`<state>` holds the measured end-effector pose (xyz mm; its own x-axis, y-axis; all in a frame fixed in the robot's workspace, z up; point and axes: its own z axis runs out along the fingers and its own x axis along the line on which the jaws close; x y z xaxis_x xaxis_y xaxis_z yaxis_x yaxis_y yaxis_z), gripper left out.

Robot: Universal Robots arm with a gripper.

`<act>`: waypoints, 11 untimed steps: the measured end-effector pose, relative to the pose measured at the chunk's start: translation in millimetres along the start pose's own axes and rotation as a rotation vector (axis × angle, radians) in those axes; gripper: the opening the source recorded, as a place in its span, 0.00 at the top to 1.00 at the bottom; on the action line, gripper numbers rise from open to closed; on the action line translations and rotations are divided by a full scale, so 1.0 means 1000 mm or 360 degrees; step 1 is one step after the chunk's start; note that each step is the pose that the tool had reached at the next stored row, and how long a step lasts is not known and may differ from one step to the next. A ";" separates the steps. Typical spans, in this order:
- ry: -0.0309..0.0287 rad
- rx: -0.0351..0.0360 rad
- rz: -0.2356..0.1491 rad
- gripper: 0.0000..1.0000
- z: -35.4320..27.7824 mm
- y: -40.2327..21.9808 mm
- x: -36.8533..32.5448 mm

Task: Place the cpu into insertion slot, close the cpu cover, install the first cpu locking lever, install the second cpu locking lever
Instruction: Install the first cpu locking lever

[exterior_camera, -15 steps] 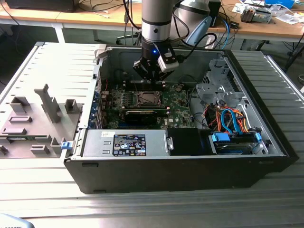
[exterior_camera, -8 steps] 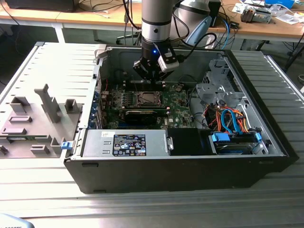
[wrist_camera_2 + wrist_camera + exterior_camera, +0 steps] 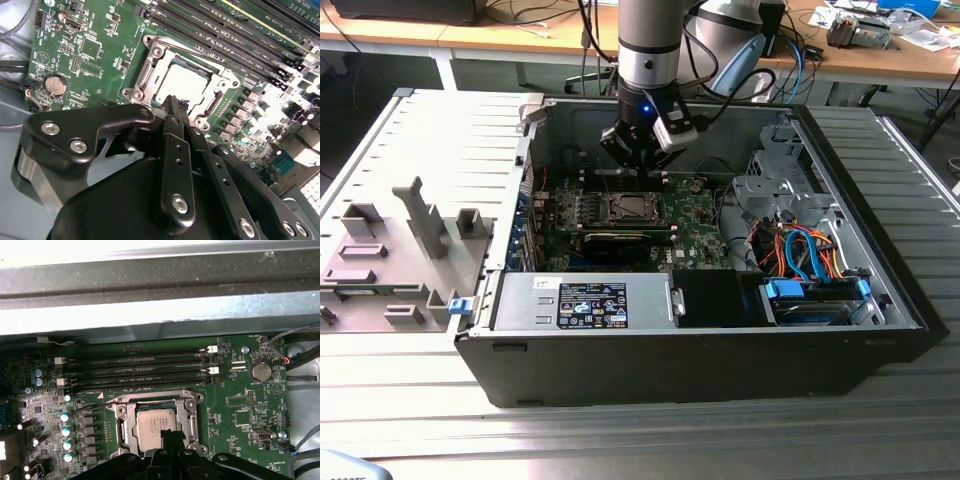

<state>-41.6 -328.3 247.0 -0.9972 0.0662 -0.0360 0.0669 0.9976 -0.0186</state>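
Cpu [image 3: 156, 424] sits in the slot [image 3: 119, 410] w/ cover [image 3: 150, 75] down over it, frame center in both wrist views. Gripper [image 3: 172, 107] pressed together, empty, tip at the socket edge. Imo the lever needs a slow, steady push w/o slipping onto the board [image 3: 100, 35].

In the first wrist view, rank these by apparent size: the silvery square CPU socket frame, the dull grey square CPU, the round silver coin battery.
1. Silvery square CPU socket frame
2. Dull grey square CPU, partly hidden by the gripper
3. Round silver coin battery
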 end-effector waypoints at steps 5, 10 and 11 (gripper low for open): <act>-0.00007 -0.0001 -0.0044 0.89 0.0000 0.0000 0.0000; -0.00018 -0.0003 -0.0097 0.89 0.0000 0.0000 0.0000; -0.00020 -0.0004 -0.0108 0.89 0.0000 0.0000 0.0000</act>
<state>-41.6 -328.3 247.0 -0.9994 -0.0016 -0.0360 -0.0009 0.9998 -0.0186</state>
